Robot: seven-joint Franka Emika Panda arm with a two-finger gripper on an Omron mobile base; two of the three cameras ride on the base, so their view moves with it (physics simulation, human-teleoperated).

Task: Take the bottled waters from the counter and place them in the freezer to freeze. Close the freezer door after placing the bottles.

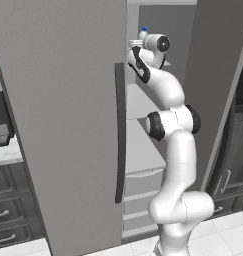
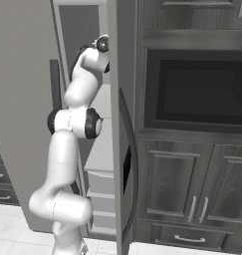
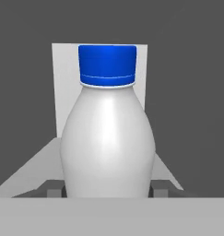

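One bottle (image 3: 107, 133) is in sight, pale and whitish with a blue cap, standing upright between the gripper's (image 3: 107, 189) two dark finger tips (image 3: 53, 189), which sit against its lower sides, one on each flank, clamped on it. In the left base view the same bottle (image 1: 143, 34) shows as a small blue-capped top just above the hand (image 1: 138, 49), high inside the open freezer (image 1: 143, 100).

One arm (image 1: 175, 150) does the work. It rises from the floor in front of the unit, stands nearly straight up through its lower links, bends at a dark-ringed elbow, then leans forward and upward so that the wrist and hand reach into the upper part of the compartment, at about the level of an upper white shelf (image 1: 165, 64). In the right base view the upper arm (image 2: 85, 79) passes behind the edge of the freezer door (image 2: 121, 124), which stands swung open toward the camera and hides the hand.

Two grey doors flank the opening: the wider door (image 1: 63, 125) with one dark vertical bar handle (image 1: 120, 132) at its edge, and the narrower freezer door on the other side. Behind the bottle the hand view shows the light shelf surface (image 3: 44, 161) and the pale back wall (image 3: 65, 87).
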